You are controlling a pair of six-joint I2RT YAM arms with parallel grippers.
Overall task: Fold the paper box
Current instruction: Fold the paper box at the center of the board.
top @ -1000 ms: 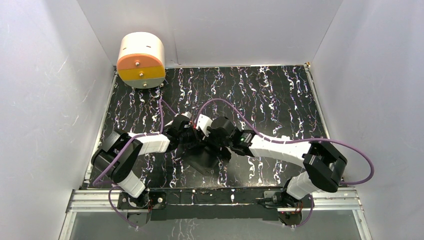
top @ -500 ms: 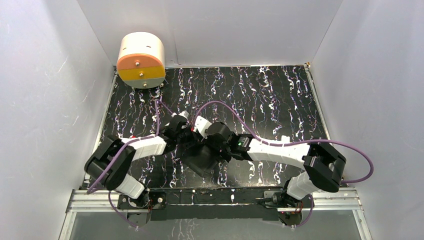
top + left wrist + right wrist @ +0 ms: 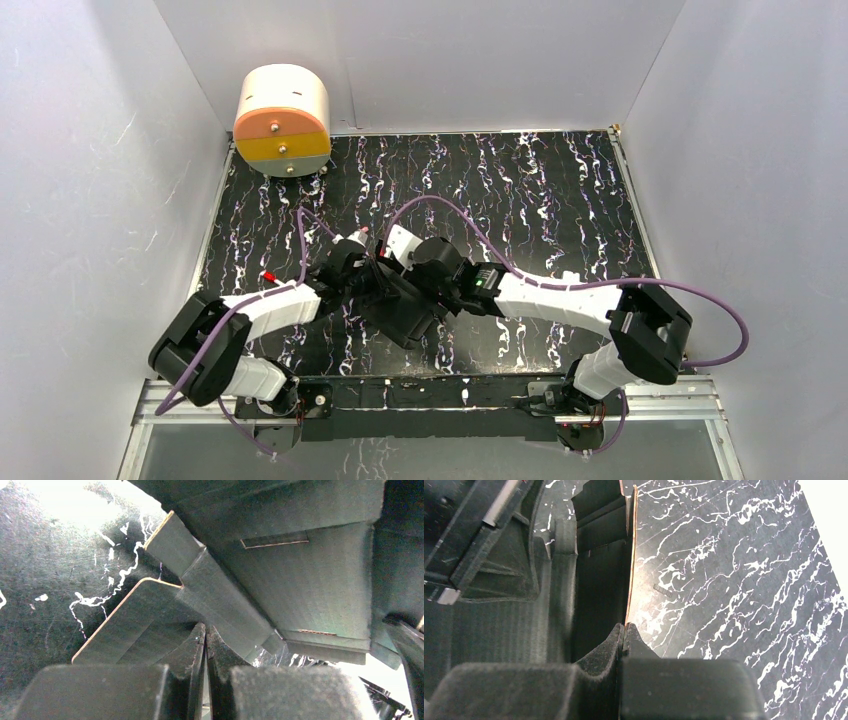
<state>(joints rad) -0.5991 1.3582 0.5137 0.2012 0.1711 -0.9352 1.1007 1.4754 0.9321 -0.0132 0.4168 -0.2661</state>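
Observation:
The paper box [image 3: 408,312], matte black card with creases and flaps, is held between both grippers near the table's front centre. My left gripper [image 3: 378,278] is at its left side. In the left wrist view its jaws [image 3: 206,628] are closed where a rounded flap [image 3: 135,625] meets a folded strip, with a slotted panel [image 3: 310,580] beyond. My right gripper [image 3: 425,290] is at the box's right side. In the right wrist view it [image 3: 624,626] is shut on the brown-edged rim of an upright card wall [image 3: 599,580].
A round cream drum with an orange and yellow face [image 3: 283,120] stands at the back left corner. White walls close in the marbled table [image 3: 560,190]. Purple cables loop over both arms. A metal rail [image 3: 430,398] runs along the near edge.
The left arm has swung down and left. Both grippers and the box have shifted slightly left, and the box has risen and turned a little between them.

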